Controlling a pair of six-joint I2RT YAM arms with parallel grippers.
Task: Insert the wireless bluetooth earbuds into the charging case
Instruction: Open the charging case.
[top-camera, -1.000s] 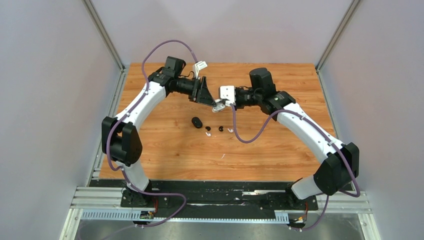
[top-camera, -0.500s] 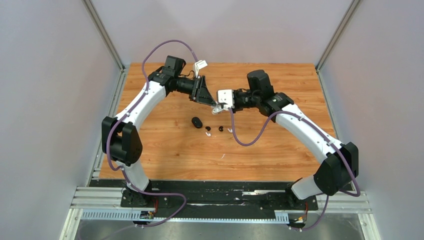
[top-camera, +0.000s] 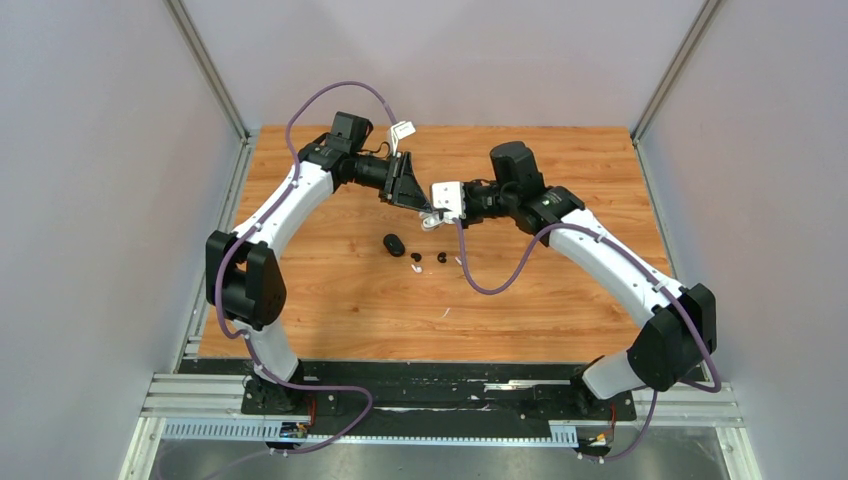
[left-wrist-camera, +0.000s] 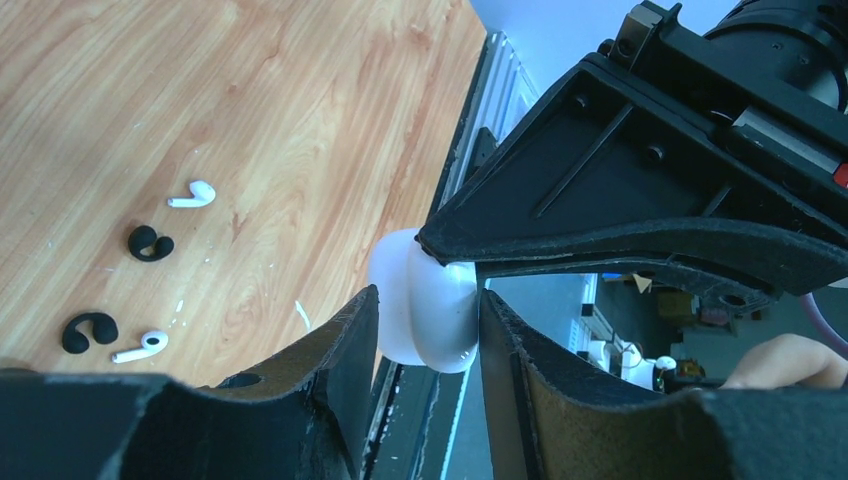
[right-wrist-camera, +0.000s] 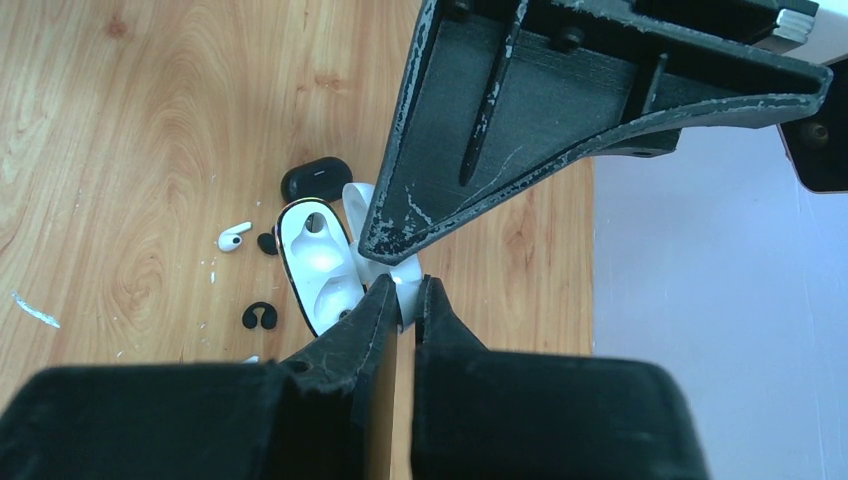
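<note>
Two earbuds (top-camera: 441, 257) lie on wooden table (top-camera: 330, 310) between pale walls (top-camera: 100, 150).

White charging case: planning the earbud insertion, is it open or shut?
Open: the white charging case shows bare inner sockets, its halves spread apart.

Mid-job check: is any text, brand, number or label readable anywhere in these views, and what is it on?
No text can be read in any view.
White tag on the purple cable: too small to read.
White charging case: no print visible.
Black case: no print visible.
</note>
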